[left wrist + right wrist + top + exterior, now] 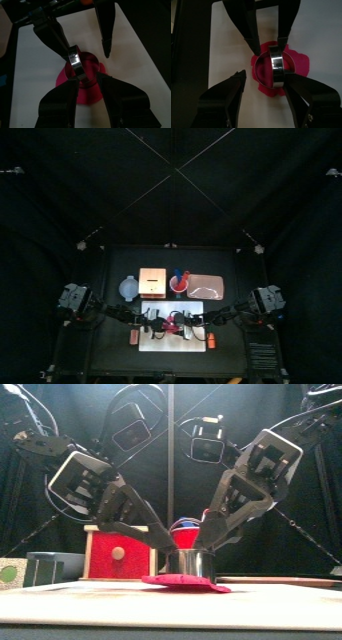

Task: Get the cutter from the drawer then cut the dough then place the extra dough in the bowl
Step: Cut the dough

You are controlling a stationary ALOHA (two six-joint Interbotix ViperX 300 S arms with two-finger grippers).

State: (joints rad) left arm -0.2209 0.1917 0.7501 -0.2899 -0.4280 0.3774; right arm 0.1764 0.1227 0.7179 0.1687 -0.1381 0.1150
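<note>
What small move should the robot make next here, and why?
Probably press the cutter straight down into the dough. It stands on the dough on the white board, with the left gripper and right gripper both at it, and the dough around it looks uncut, in one piece.

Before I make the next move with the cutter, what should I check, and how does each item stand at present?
1. Cutter stands on the dough: ok.
2. Dough lies on the white cutting board: ok.
3. Left claw and right claw are both at the cutter, one from each side: ok.
4. Either claw has a firm grip on the cutter: cannot tell.
5. Dough is cut right through: cannot tell, the ring hides the cut.
6. Blue-grey bowl is in sight, off the board at the back left: ok.
</note>
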